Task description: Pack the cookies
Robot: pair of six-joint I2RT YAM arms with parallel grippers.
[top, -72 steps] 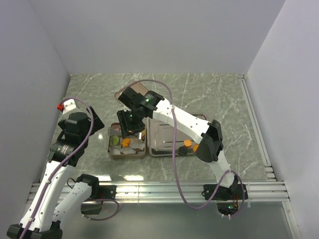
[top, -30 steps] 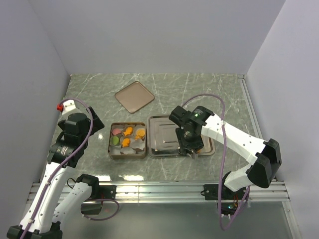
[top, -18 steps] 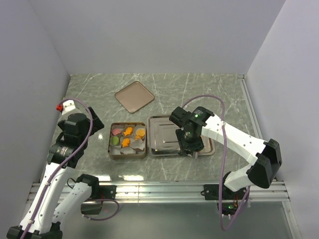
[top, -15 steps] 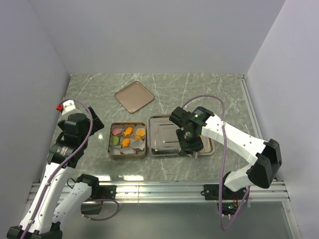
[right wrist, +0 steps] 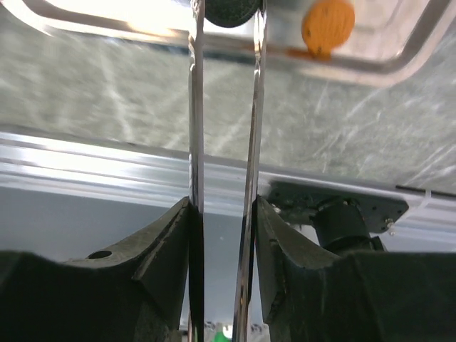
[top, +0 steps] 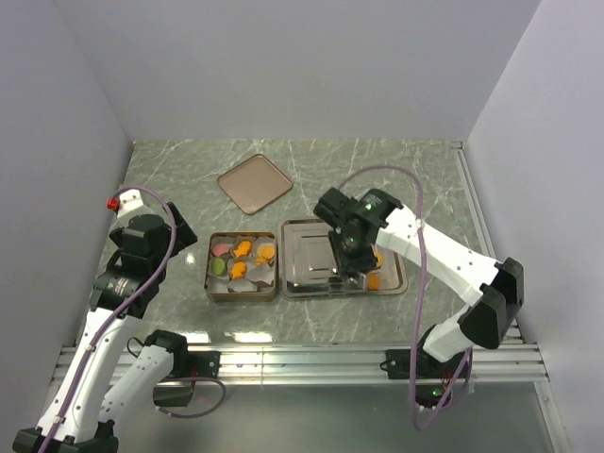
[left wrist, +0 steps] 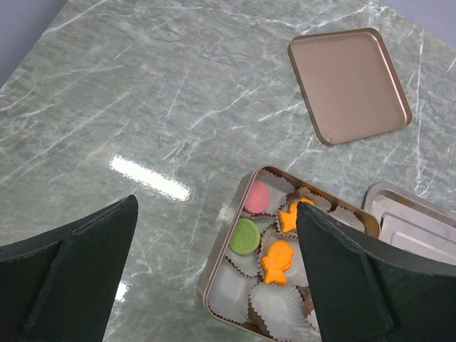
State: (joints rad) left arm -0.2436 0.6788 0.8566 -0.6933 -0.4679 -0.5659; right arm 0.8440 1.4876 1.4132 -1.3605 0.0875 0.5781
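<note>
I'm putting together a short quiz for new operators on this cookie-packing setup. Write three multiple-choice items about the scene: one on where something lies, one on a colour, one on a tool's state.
1. Where is the flat brown lid relative to the tin?
A) closed on top of it
B) flat on the table beyond it
C) standing on edge beside it

2. What colour is the cookie pinched in the right tool?
A) pink
B) green
C) dark

3. How does the left tool stand?
A) open and empty
B) shut on a cookie
C) shut on the lid

Answers:
1 B: the top view shows the lid lying apart from the open tin, farther from the arms.
2 C: the right wrist view shows a dark round piece between the fingers.
3 A: its fingers stand wide apart with nothing between them.
</note>
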